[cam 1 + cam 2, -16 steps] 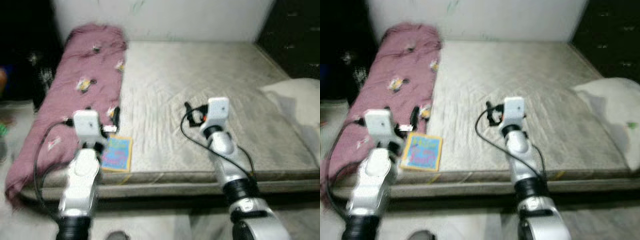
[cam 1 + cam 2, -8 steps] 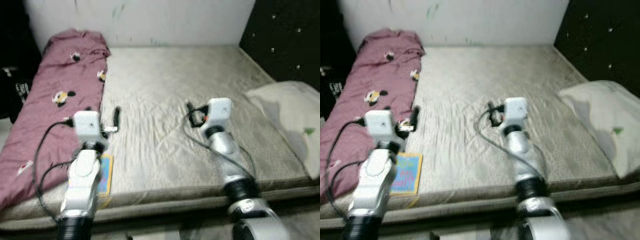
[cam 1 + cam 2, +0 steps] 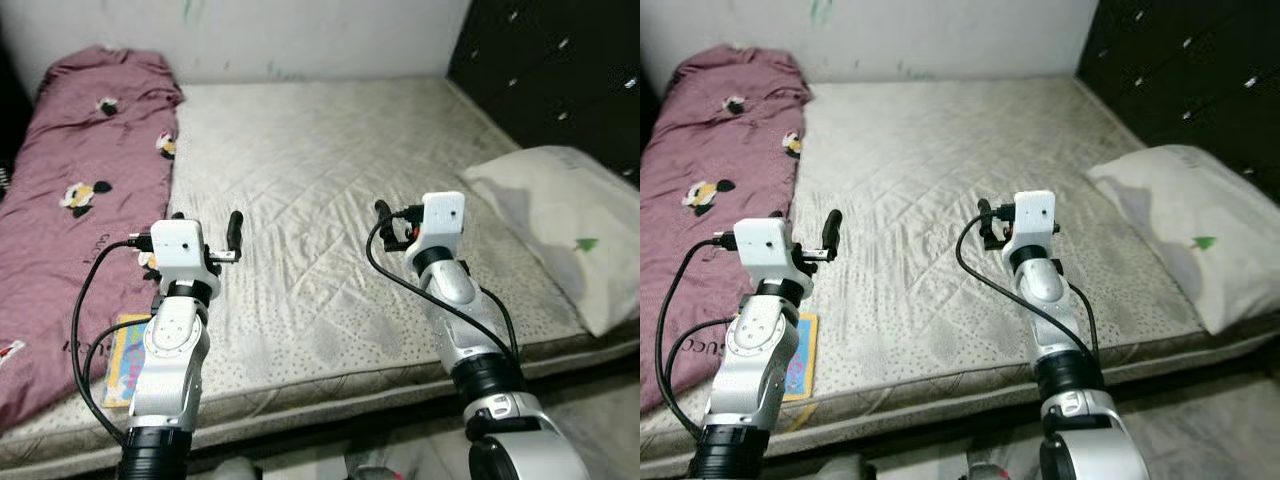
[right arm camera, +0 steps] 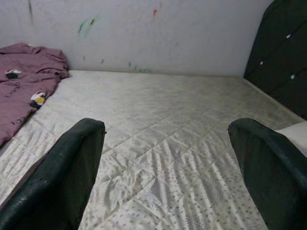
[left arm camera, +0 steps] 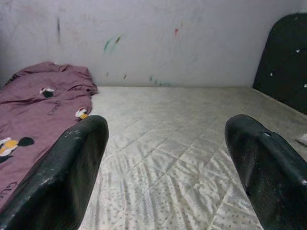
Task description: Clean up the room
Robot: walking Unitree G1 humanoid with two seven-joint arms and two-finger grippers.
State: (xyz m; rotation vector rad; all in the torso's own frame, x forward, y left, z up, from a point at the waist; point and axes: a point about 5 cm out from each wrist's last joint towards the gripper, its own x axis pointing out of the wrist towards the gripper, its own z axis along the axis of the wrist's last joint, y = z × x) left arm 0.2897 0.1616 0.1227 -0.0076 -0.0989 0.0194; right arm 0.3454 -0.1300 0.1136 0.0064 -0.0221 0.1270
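A purple blanket (image 3: 70, 190) with cartoon prints lies crumpled along the left side of the grey mattress (image 3: 320, 150). A colourful book (image 3: 122, 362) rests on the mattress near its front left edge, partly hidden behind my left arm. At the right side a white pillow (image 3: 560, 220) overhangs the mattress edge. My left gripper (image 3: 207, 225) is held over the mattress just right of the blanket, open and holding nothing. My right gripper (image 4: 168, 163) hovers above the middle of the mattress, open and holding nothing.
A white wall (image 3: 300, 35) with small paint marks runs behind the bed. Dark padded panels (image 3: 560, 70) stand at the right. The floor (image 3: 1200, 400) shows below the mattress's front edge.
The camera has swung to the right and sharpened: blanket and book slid left in the picture, and more of the pillow shows. Both arms have moved with the camera.
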